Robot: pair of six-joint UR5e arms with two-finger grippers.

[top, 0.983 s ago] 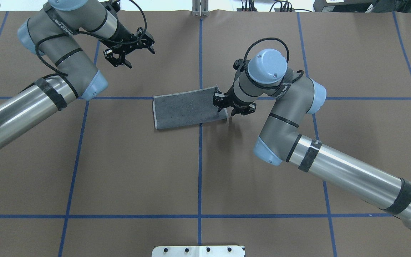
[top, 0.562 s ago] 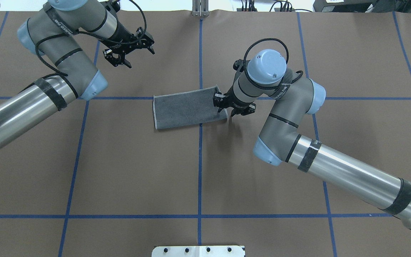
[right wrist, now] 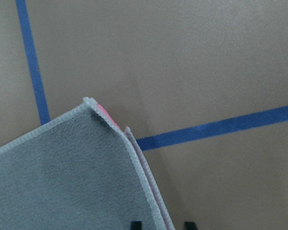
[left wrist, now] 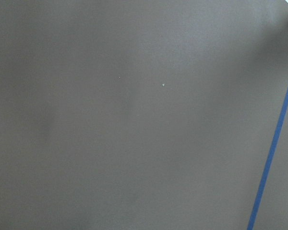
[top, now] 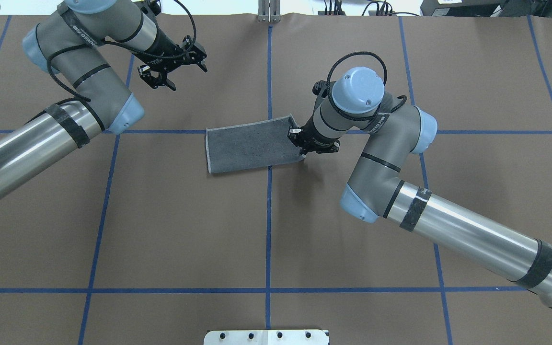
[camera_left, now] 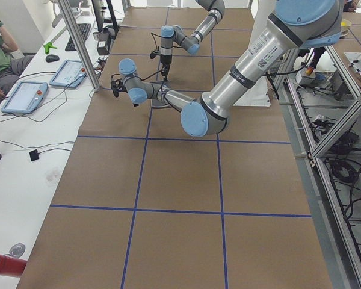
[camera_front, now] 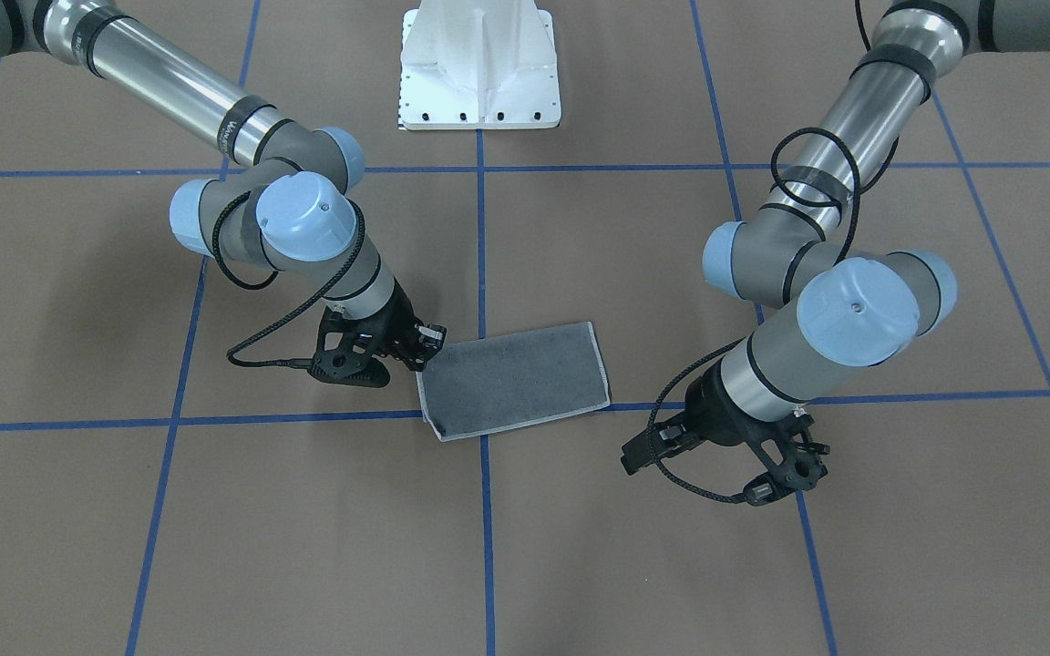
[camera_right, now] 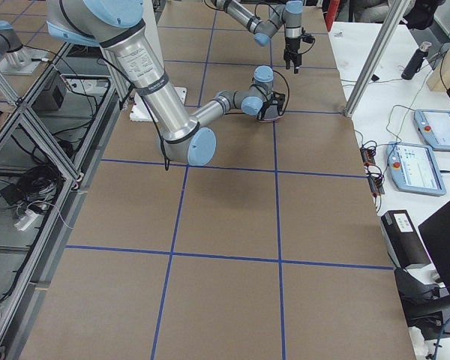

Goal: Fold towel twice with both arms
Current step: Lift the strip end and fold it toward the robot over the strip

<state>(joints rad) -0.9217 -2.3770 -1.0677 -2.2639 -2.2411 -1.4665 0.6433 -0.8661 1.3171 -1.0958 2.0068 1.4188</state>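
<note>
The towel (top: pixel 252 143) lies flat at the middle of the table (top: pixel 161 215) as a slightly tilted, narrow rectangle, dark grey face up. In the right wrist view its near edge shows two layers and a sliver of pink at the corner. It therefore looks folded once already, and the second fold looks to be the step in hand. The right claw (top: pixel 312 149) is down at the towel's short end on the right of the overhead frame. In the wrist view its fingertips (right wrist: pixel 136 224) are close together, with the hemmed edge running between them, and closing on it. The left claw (top: pixel 176 74) hangs spread and empty in the upper left of the overhead frame, well apart from the cloth. The next move probably calls for the right claw to pinch both layers together, lift that end and carry it over to the opposite short end. The left claw would need to come in to take the other corner or steady the cloth.
</note>
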